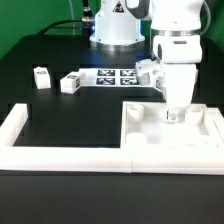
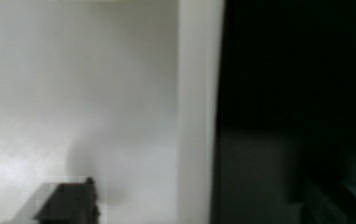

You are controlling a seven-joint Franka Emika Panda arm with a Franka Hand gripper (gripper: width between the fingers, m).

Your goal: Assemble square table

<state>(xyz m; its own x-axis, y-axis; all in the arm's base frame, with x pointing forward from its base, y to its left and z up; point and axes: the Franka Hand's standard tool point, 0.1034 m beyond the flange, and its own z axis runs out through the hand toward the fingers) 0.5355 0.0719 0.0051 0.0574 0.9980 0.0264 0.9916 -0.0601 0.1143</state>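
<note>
The white square slab (image 1: 150,140) lies at the front on the exterior view's right. A short round socket (image 1: 135,113) stands at each far corner, and the slab lies just under my gripper (image 1: 178,108). Two loose leg blocks (image 1: 41,77) (image 1: 69,83) lie on the black table toward the exterior view's left. In the wrist view a blurred white surface (image 2: 104,100) fills one side. One dark finger (image 2: 68,200) shows before it. My gripper (image 2: 196,192) looks spread open, holding nothing.
The marker board (image 1: 115,78) lies flat behind the slab. The low white border wall (image 1: 60,152) runs along the front and up the exterior view's left. The robot base (image 1: 115,30) stands at the back.
</note>
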